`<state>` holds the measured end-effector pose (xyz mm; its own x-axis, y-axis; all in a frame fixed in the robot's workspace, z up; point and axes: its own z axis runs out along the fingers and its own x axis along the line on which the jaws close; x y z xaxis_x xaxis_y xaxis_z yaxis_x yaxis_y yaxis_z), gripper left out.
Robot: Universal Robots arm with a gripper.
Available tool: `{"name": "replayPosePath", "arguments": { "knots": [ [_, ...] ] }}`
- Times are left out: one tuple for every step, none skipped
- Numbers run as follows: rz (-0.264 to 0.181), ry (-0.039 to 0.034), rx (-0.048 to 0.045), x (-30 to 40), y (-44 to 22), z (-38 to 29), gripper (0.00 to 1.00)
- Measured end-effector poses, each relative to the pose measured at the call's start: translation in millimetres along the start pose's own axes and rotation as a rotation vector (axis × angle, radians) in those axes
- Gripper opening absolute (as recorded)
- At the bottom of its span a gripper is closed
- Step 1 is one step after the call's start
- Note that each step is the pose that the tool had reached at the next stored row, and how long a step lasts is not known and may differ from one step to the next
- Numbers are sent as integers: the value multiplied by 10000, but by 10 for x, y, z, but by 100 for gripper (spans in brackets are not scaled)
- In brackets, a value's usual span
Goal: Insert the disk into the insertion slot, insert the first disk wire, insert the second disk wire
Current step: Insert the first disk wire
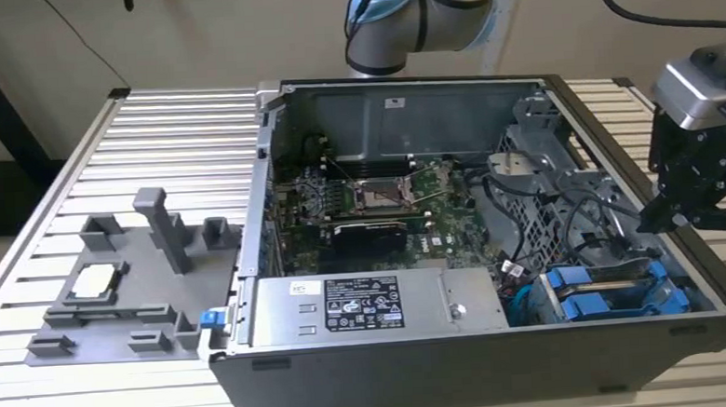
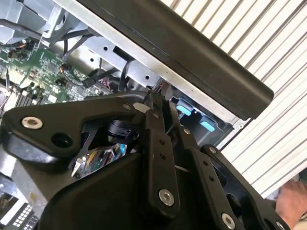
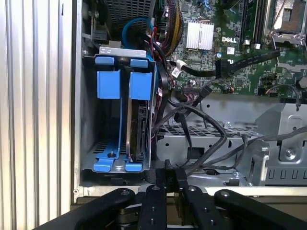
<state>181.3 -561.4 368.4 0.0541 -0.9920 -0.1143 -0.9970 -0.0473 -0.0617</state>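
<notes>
Fingers [image 3: 170, 178] closed to a narrow gap sit right at the side wall of the open dark grey computer case [image 1: 471, 370], near its corner on the ribbed metal bench [image 1: 147, 121]. Close by, the silver-grey disk in its blue plastic carrier [image 3: 140, 129] sits inside the dark metal insertion slot [image 3: 88, 124], with black cables [image 3: 192, 120] crowding beside it.

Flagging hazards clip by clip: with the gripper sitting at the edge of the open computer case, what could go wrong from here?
1. The gripper hangs right at the case wall; moving inward too low, it might strike that wall.
2. Loose black cables crowd the disk; reaching in there, the gripper could snag them or tug them loose.
</notes>
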Motion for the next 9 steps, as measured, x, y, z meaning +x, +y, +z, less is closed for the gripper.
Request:
{"name": "replayPosePath", "arguments": {
  "knots": [
    [0,1,0,0,0,0,19],
    [-1,2,-1,-2,11,-1,19],
    [-5,4,16,-4,43,-2,19],
    [-12,6,87,-5,88,-1,19],
    [-20,9,173,-6,134,3,19],
    [-31,14,263,-8,176,7,19],
    [-41,17,345,-8,213,12,19],
    [-52,22,438,-8,244,15,19],
    [-63,29,532,-8,271,18,19]
  ]
}}
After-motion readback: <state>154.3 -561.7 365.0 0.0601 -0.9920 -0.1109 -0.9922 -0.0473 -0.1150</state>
